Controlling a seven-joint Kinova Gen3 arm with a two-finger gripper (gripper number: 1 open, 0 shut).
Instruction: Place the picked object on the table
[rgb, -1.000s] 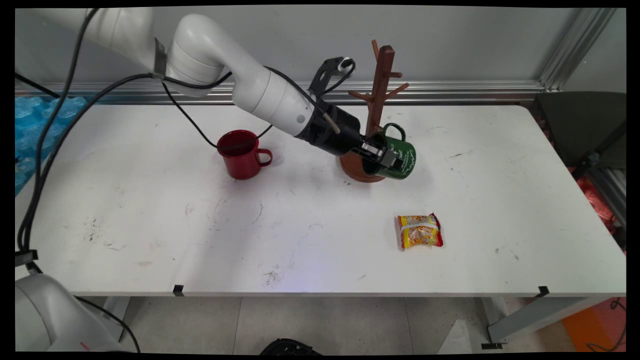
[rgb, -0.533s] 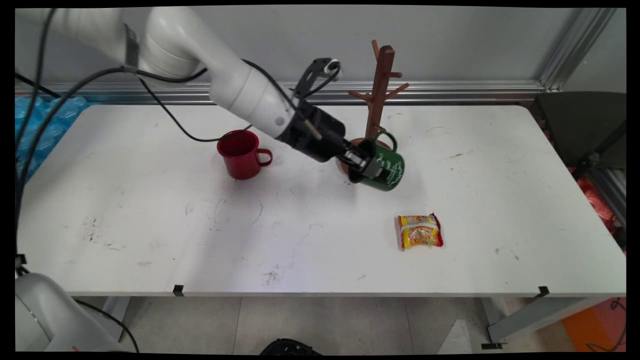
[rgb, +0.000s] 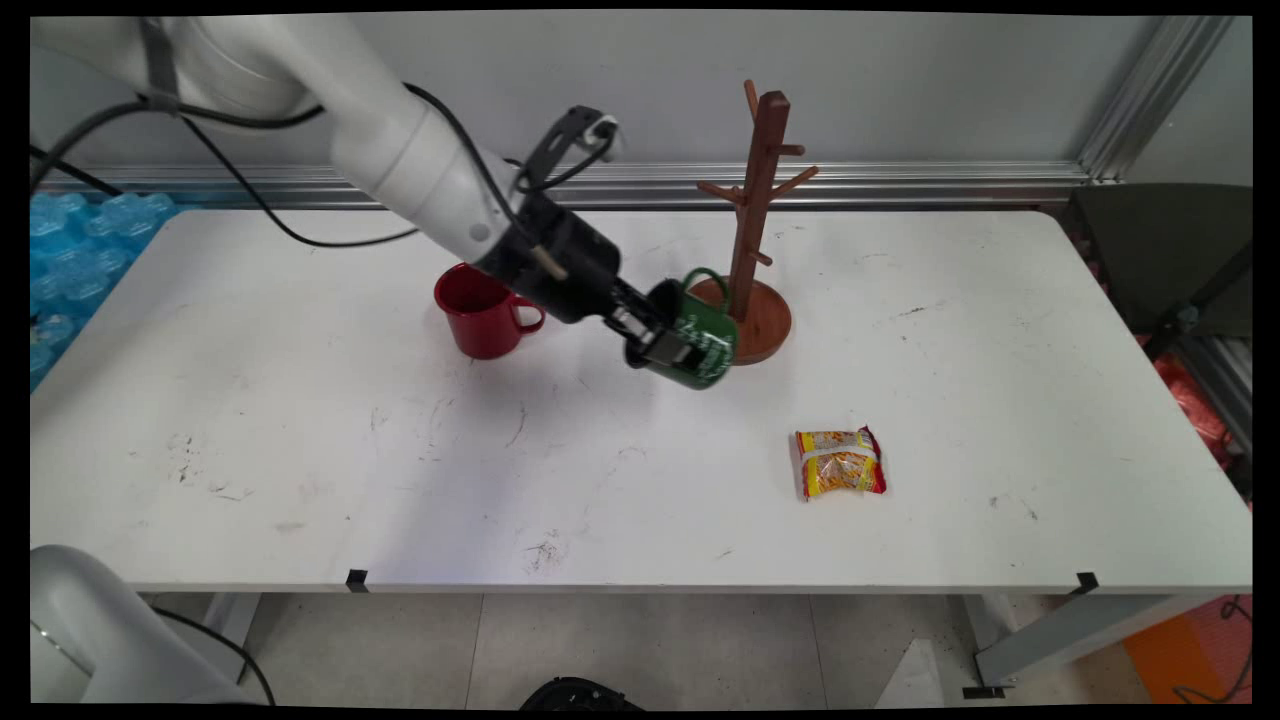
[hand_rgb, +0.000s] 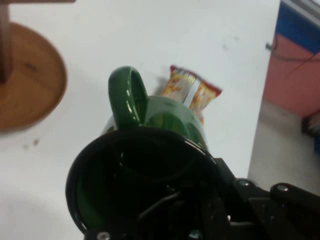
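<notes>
gripper (rgb: 668, 343) clamped on green mug (rgb: 700, 345) rim, mug tilted above table (rgb: 300, 420), just left of mug tree (rgb: 755, 220)

The gripper (rgb: 668, 343) is black, on a white arm (rgb: 400, 150) with black cables (rgb: 270, 220). The mug (rgb: 700, 340) it holds is dark green with white lettering on its side; its rim and interior read black in the hand view. The second mug (rgb: 482, 310) is red. The mug tree (rgb: 755, 230) is reddish-brown wood. The snack packet (rgb: 840, 463) is yellow and orange with red ends and a white band. The surface (rgb: 300, 450) is white with dark scuff marks.
</notes>
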